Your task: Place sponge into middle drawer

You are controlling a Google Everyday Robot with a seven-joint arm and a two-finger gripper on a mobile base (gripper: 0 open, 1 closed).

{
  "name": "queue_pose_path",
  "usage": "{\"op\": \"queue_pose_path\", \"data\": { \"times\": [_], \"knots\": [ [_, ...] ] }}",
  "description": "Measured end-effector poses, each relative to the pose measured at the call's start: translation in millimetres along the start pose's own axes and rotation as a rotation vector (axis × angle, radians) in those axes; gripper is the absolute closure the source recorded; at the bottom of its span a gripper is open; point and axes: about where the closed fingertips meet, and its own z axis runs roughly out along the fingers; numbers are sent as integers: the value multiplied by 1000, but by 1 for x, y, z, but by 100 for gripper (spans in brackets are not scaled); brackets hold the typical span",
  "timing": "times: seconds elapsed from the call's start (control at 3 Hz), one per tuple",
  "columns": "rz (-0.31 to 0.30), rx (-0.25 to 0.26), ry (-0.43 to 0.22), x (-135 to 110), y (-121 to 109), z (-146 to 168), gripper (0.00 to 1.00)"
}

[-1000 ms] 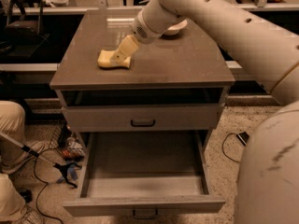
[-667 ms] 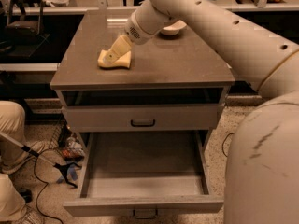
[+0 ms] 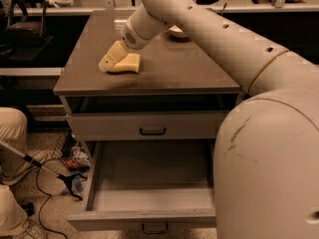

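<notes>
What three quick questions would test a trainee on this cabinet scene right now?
1. True or false: the sponge lies inside the middle drawer.
2. Multiple choice: where is the end effector? A) over the cabinet top, at the sponge; B) down inside the drawer; C) on the floor.
3. Short answer: is the middle drawer open or shut?

Key: 1 false, the sponge is on the cabinet top; 2 A; 3 shut.
</notes>
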Motion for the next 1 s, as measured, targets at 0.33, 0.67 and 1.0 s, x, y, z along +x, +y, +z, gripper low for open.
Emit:
{"op": "queue_pose_path", "data": {
  "times": [0.33, 0.67, 1.0],
  "knots": [
    [-19, 12, 34, 0, 0, 15, 0],
    [-13, 14, 53, 9, 0, 22, 0],
    [5, 2, 53, 17, 3, 23, 0]
  ]
}}
